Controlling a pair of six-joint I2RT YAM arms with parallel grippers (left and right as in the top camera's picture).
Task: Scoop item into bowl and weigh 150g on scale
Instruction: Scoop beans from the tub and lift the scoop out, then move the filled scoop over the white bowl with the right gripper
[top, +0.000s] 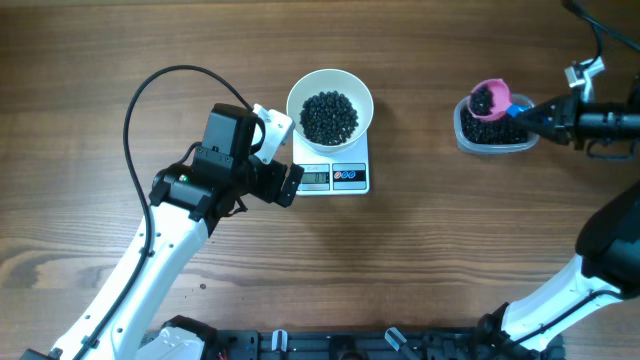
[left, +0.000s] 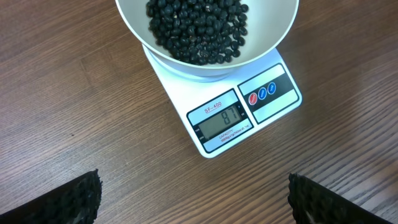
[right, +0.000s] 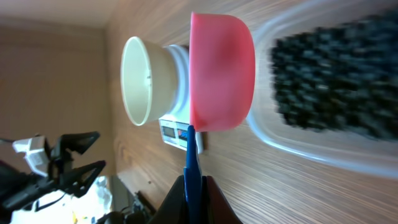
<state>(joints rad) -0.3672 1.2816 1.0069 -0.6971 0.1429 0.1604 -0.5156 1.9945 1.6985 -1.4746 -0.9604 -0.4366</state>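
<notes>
The white bowl (top: 330, 103) (left: 205, 34) (right: 140, 81) stands on the white scale (top: 335, 175) (left: 245, 115), holding a heap of the black bead-like item (top: 329, 116) (left: 199, 28). My left gripper (top: 285, 180) (left: 193, 199) hovers just left of the scale's display, open, nothing between its fingers. At the far right my right gripper (top: 535, 113) (right: 194, 186) is shut on the blue handle of a pink scoop (top: 489, 98) (right: 221, 71). The scoop holds black beads and sits over the clear tub (top: 492, 132) (right: 323, 149) of more beads.
Bare wood table surrounds everything. A black cable (top: 150, 90) loops behind the left arm. The arms' bases and a black rail run along the front edge (top: 330, 345).
</notes>
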